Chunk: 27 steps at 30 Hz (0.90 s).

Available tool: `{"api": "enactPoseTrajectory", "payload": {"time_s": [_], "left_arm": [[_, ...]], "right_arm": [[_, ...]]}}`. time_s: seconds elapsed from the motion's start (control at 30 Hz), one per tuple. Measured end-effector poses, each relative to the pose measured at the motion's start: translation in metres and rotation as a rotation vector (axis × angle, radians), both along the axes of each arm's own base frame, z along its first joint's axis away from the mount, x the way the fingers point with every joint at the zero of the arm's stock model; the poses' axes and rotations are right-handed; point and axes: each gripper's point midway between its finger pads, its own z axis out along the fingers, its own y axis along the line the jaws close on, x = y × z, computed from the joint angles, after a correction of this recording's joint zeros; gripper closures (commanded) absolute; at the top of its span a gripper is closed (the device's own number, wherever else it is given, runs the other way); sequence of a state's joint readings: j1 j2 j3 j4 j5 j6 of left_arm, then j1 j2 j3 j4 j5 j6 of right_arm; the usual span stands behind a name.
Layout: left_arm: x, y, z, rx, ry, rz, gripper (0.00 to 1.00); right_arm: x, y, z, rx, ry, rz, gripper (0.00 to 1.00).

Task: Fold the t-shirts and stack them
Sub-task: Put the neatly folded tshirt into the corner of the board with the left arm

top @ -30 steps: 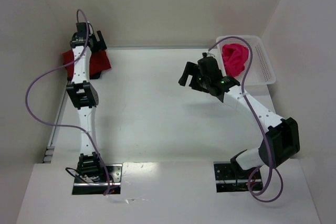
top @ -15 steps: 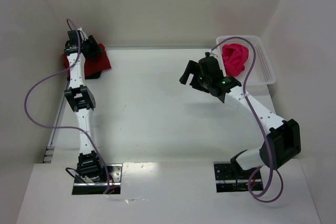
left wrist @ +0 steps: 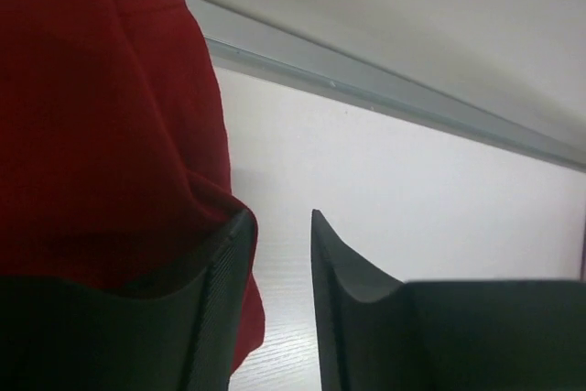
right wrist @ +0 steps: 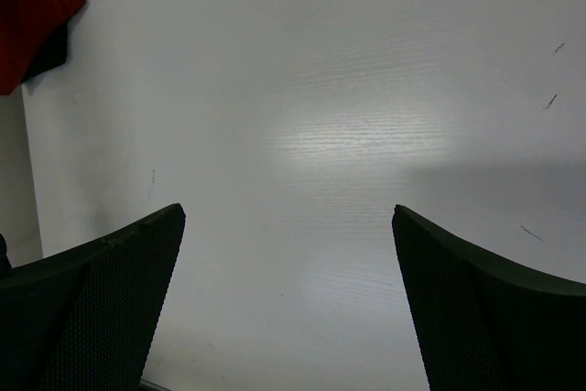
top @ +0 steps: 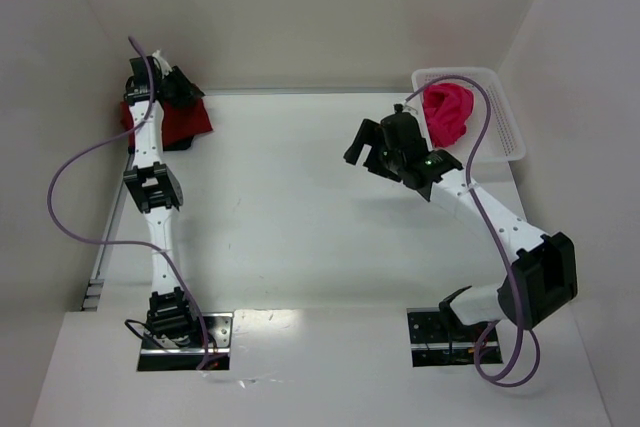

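Left tool (left wrist: 279, 217): jaws stood a slit apart, nothing pinched.
Crimson t-shirt (left wrist: 101, 135): lay in counter's (top: 300, 197) 10 o'clock corner, at 9 o'clock just beside that tool.
Right tool (right wrist: 287, 211): spread, empty, well apart.

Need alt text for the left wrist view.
The left pincer holds its two black ribbed fingers a narrow gap apart with nothing pinched between them, at the edge of a dark crimson red cloth t-shirt that fills the picture's left side and touches one finger. Behind are the white table and a grey rail along the foot of the wall.
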<state>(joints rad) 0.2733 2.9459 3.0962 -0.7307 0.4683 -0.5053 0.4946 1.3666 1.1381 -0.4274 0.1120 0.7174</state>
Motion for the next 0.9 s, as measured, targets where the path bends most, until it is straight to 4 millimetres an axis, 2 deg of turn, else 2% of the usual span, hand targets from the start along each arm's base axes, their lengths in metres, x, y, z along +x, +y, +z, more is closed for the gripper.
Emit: {"api": "enactPoseTrajectory", "payload": {"time_s": [0.07,0.13,0.2,0.23,0.3,0.33,0.43,0.5,0.57,0.6,0.63,0.73,0.77,0.87,0.9], "left_arm": [[0.000,0.001,0.000,-0.001,0.000,0.004,0.68],[0.000,0.004,0.001,-0.004,-0.003,0.010,0.80],[0.002,0.005,0.002,-0.005,-0.010,0.015,0.79],[0.003,0.006,0.003,-0.001,-0.016,0.018,0.71],[0.005,0.010,0.004,0.015,-0.024,0.029,0.34],[0.006,0.012,0.004,0.024,-0.027,0.036,0.21],[0.007,0.020,0.002,0.057,-0.020,0.070,0.19],[0.007,0.028,0.002,0.086,-0.013,0.108,0.20],[0.009,0.035,0.002,0.113,-0.011,0.144,0.30],[0.010,0.040,0.003,0.129,-0.017,0.165,0.36],[0.012,0.044,0.004,0.141,-0.022,0.186,0.49],[0.015,0.053,0.006,0.163,-0.033,0.229,0.64],[0.016,0.054,0.007,0.163,-0.037,0.237,0.72],[0.021,0.054,0.013,0.151,-0.065,0.240,0.71],[0.023,0.053,0.016,0.148,-0.079,0.237,0.64]], "right_arm": [[0.000,-0.001,0.003,0.002,-0.008,-0.002,0.00],[-0.001,-0.001,0.005,0.004,-0.015,-0.004,0.00],[-0.001,-0.002,0.007,0.006,-0.018,-0.004,0.00],[-0.001,-0.002,0.008,0.007,-0.019,-0.005,0.00],[-0.001,-0.002,0.008,0.007,-0.021,-0.005,0.00],[-0.001,-0.002,0.008,0.007,-0.021,-0.005,0.00],[-0.001,-0.002,0.008,0.007,-0.021,-0.005,0.00],[-0.001,-0.002,0.008,0.008,-0.021,-0.004,0.00],[-0.001,-0.002,0.008,0.008,-0.021,-0.004,0.00],[-0.001,-0.002,0.008,0.008,-0.021,-0.004,0.00],[-0.001,-0.002,0.008,0.008,-0.021,-0.004,0.00],[-0.001,-0.002,0.008,0.008,-0.021,-0.003,0.00],[-0.001,-0.002,0.008,0.008,-0.020,-0.003,0.00],[-0.001,-0.002,0.008,0.010,-0.020,-0.005,0.00],[-0.001,-0.001,0.008,0.011,-0.020,-0.006,0.00]]}}
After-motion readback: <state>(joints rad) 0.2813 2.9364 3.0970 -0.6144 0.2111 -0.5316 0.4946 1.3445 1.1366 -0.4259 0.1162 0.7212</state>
